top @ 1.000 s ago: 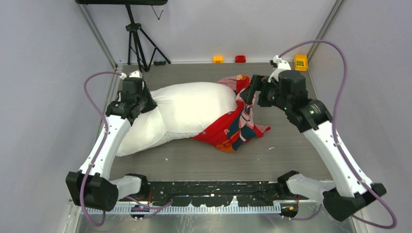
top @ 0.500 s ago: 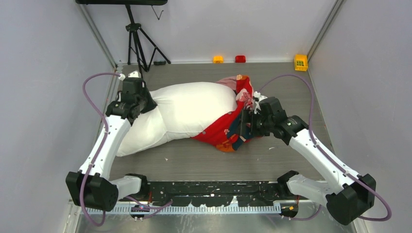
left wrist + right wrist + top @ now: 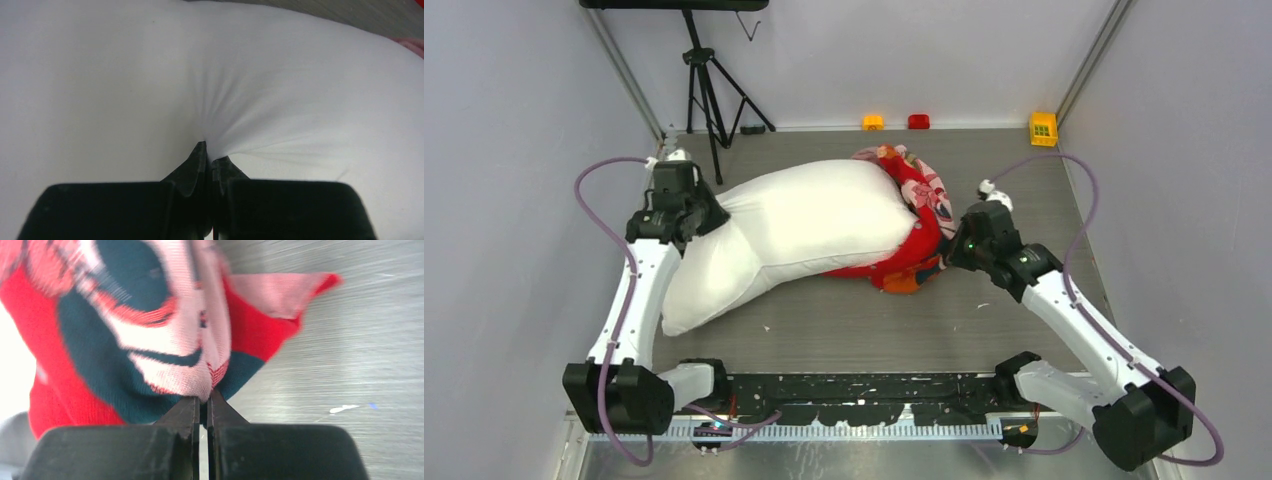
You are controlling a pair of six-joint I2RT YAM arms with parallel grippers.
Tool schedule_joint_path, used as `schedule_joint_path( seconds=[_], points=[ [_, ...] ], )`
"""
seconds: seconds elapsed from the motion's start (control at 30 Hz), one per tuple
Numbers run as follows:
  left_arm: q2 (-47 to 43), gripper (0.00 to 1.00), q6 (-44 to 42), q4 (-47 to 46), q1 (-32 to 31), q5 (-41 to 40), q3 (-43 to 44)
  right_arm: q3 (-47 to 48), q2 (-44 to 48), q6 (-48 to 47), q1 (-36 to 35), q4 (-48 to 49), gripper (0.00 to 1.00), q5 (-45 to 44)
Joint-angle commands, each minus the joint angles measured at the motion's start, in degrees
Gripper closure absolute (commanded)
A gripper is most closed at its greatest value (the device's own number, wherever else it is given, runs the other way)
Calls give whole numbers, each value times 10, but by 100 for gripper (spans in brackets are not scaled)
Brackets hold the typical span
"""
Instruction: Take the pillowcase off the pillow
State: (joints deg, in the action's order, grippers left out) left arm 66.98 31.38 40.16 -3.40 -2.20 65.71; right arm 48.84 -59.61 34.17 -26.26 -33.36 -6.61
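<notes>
The plump white pillow lies across the middle of the table and fills the left wrist view. The red printed pillowcase still covers only its right end, bunched there. My left gripper is at the pillow's left part, shut on a pinch of white fabric that puckers at its fingertips. My right gripper is low at the pillowcase's right near edge. In the right wrist view it is shut on a fold of the pillowcase, pink reverse showing.
A black tripod stands at the back left. Small yellow, red and yellow blocks sit along the back wall. Grey walls close in both sides. A black rail runs along the near edge.
My right gripper dropped from the pillowcase's far end to its near right edge and went from open to shut on the cloth. The left arm shifted slightly left and the pillow tilted, its right part going back.
</notes>
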Motion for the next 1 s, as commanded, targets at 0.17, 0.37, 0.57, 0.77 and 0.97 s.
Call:
schedule_joint_path(
  seconds=[0.17, 0.37, 0.57, 0.77, 0.97],
  points=[
    [-55, 100, 12, -55, 76, -81, 11, -46, 131, 94, 154, -32, 100, -247],
    [-57, 100, 20, -79, 77, -39, -7, -43, 160, 50, 155, 2, 100, -208],
    [-29, 100, 51, -101, 75, 63, -18, 8, 91, 35, 155, 52, 100, -113],
    [18, 100, 95, -141, 40, 68, 22, 198, -53, 27, 155, 53, 100, -110],
    [91, 100, 81, -105, 40, -49, 186, 483, -195, -13, 195, -12, 100, -199]
  ],
)
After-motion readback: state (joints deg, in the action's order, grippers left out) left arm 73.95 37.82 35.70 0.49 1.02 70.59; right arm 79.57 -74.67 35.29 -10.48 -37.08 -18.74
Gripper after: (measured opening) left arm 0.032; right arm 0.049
